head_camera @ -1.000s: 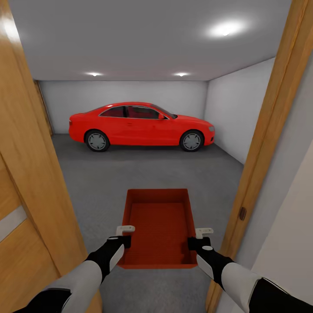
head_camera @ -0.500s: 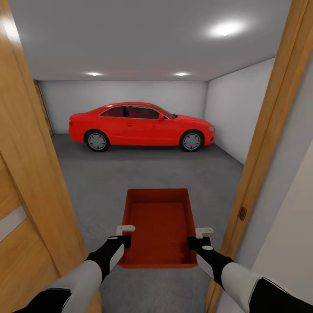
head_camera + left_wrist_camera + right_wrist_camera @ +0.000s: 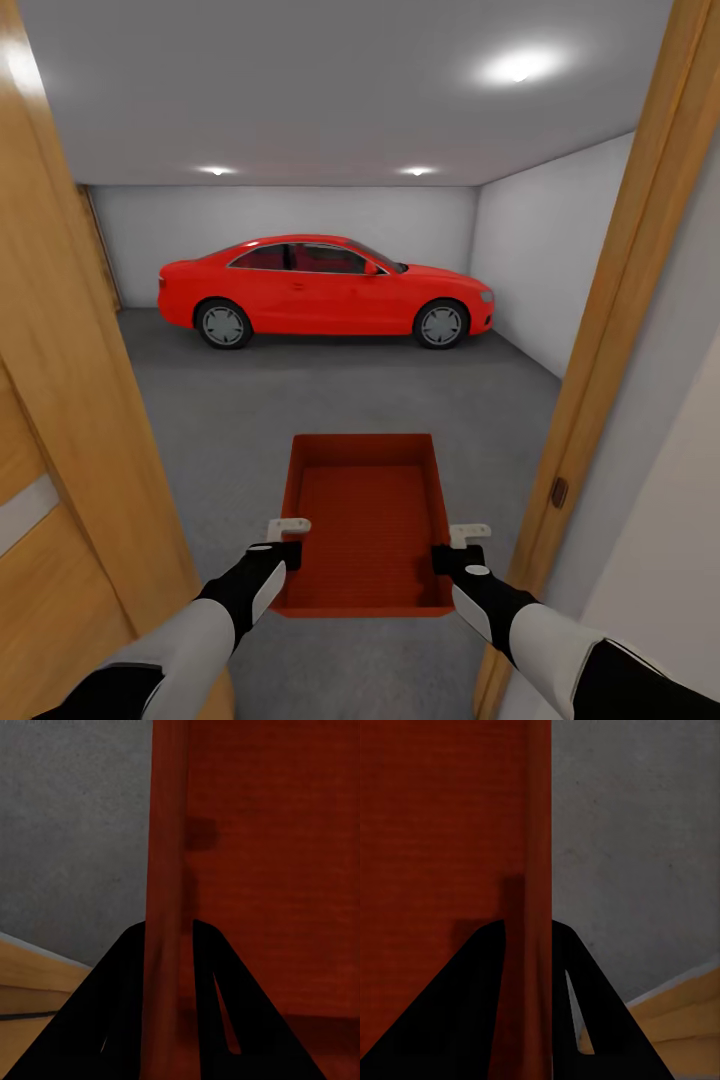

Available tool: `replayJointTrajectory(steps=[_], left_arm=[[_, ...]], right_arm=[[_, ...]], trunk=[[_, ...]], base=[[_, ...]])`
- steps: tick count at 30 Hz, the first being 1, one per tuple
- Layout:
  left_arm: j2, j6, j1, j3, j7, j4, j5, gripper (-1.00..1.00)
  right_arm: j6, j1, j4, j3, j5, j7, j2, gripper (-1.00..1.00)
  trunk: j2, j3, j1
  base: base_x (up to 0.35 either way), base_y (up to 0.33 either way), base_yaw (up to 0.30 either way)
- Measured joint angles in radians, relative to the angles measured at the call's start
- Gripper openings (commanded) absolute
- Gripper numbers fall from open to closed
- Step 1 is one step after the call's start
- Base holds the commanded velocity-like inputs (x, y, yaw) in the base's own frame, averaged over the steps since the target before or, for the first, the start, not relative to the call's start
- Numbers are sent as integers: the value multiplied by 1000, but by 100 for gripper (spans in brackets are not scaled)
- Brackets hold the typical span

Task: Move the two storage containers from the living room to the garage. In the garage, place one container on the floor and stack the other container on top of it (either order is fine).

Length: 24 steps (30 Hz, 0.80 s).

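At our 11 o'clock, our left tool (image 3: 288,540) pinches the left wall of the orange-red ribbed rectangular bin (image 3: 366,520); at 1 o'clock our right tool (image 3: 455,548) pinches its right wall, above grey concrete floor (image 3: 250,420). A red car (image 3: 325,290) stands at 12.

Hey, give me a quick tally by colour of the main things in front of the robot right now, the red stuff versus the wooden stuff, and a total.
Red or orange-red: 2, the storage container held between the left end effector and the right end effector, and the car.
Wooden: 2, the door and the door frame post.
Total: 4.
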Motion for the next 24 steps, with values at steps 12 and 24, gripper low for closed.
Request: replayJointTrajectory(steps=[12,24], left_arm=[[0,-1,0,1,0,1,0,-100],[0,-1,0,1,0,1,0,-100]], right_arm=[[0,0,0,0,0,0,0,-100],[0,0,0,0,0,0,0,-100]], trunk=[[0,0,0],[0,0,0]], base=[[300,0,0],[321,0,0]])
